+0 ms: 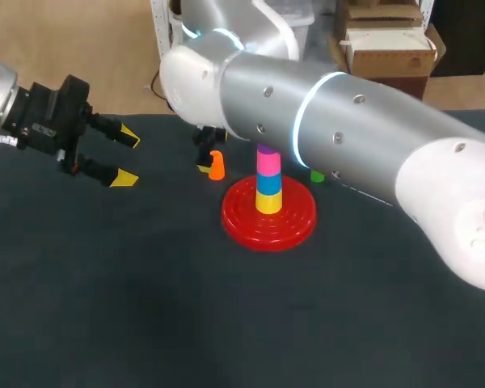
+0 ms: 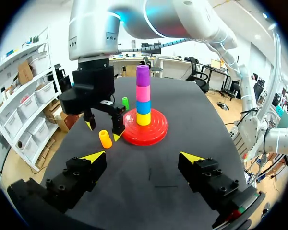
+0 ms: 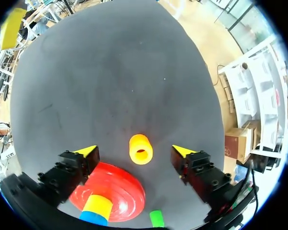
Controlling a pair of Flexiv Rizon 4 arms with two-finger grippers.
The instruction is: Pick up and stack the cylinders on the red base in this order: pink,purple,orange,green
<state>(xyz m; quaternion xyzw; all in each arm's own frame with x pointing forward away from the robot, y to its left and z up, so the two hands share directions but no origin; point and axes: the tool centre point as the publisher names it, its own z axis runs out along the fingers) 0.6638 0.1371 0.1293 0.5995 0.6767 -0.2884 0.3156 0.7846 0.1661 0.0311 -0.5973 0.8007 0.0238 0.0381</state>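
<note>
Right gripper (image 3: 133, 150) wide open astride orange cylinder (image 3: 140, 149) — fingers clear of it, left gripper (image 2: 143, 156) open, empty, dark grey table (image 1: 145, 307), red base (image 1: 299, 218) mid-table

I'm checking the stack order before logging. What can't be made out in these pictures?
Head view: the right arm covers the stack above the pink cylinder and most of the green cylinder.
Right wrist view: the picture's rim cuts off the stack above the blue cylinder.

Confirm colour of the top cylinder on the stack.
Purple; the top cylinder shows best in the left wrist view.
</note>
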